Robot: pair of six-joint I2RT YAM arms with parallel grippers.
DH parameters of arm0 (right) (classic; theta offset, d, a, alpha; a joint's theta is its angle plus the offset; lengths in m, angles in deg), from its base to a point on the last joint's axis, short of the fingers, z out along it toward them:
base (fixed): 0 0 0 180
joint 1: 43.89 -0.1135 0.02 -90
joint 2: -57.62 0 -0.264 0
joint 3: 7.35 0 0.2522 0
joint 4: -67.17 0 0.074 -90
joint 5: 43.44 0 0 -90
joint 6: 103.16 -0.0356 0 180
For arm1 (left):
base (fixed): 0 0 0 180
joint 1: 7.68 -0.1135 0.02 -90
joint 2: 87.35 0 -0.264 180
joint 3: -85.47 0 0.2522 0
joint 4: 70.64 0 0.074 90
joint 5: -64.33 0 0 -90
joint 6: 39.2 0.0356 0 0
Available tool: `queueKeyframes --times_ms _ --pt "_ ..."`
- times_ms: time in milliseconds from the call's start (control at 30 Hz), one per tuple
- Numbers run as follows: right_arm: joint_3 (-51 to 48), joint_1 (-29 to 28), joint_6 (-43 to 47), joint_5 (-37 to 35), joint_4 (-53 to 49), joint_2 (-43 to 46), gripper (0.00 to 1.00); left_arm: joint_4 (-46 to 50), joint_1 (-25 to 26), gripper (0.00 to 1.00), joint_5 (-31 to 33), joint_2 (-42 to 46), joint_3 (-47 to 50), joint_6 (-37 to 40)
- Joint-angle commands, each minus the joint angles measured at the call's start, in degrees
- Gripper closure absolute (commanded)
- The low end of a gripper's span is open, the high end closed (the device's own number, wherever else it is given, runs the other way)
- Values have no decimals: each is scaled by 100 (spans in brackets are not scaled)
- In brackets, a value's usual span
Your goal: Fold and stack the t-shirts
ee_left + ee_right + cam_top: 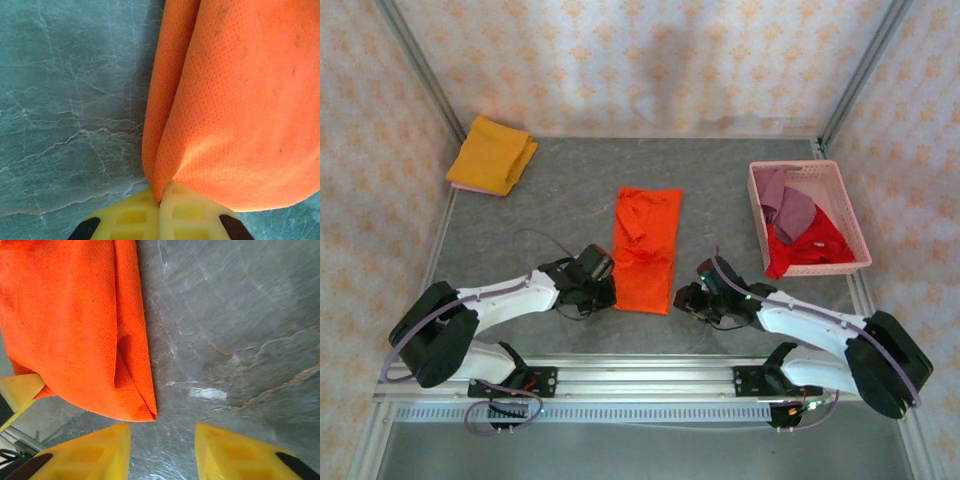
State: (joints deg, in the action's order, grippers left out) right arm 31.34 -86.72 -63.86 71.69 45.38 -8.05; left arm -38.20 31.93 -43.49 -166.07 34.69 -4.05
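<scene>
Two arms are mounted on one rail at the near edge of the table.

**Left gripper**: the jaws are pressed together, and a fold of the orange shirt is pinched between the tips. In the top view this grip is placed at the shirt's near left corner.

**Right gripper**: the jaws are set wide, with bare table between them. The shirt's near right corner lies on the table just ahead of one fingertip. Contact cannot be told.

**Shirts:** four are counted.

1. One orange shirt is laid flat at the middle of the table as a long strip running near to far. Its near end lies between the two grippers.
2. One red shirt is crumpled in the near half of the basket.
3. One mauve shirt is crumpled in the far half of the basket, partly on the red one.
4. One yellow shirt is folded at the far left corner, well apart from the others. A pale pink edge is seen under its near side, and what it belongs to cannot be told.

**Surroundings:** one pink lattice basket stands at the right edge. The table is enclosed on three sides by patterned panels.
</scene>
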Motion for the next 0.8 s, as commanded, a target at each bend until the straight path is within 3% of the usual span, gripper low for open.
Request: queueKeyframes --times_ms 0,267,533,767 --pt "62 -198 -342 -12 630 -245 63 -13 -33 100 -4 111 62 -96" --pt "338 -366 -275 -28 756 -932 63 4 -38 100 33 157 98 -80" --pt "639 -463 -134 -53 585 -1153 70 -30 -34 100 39 172 159 -87" --pt "859 -557 33 -133 221 -1397 68 -35 -33 100 42 188 155 -79"
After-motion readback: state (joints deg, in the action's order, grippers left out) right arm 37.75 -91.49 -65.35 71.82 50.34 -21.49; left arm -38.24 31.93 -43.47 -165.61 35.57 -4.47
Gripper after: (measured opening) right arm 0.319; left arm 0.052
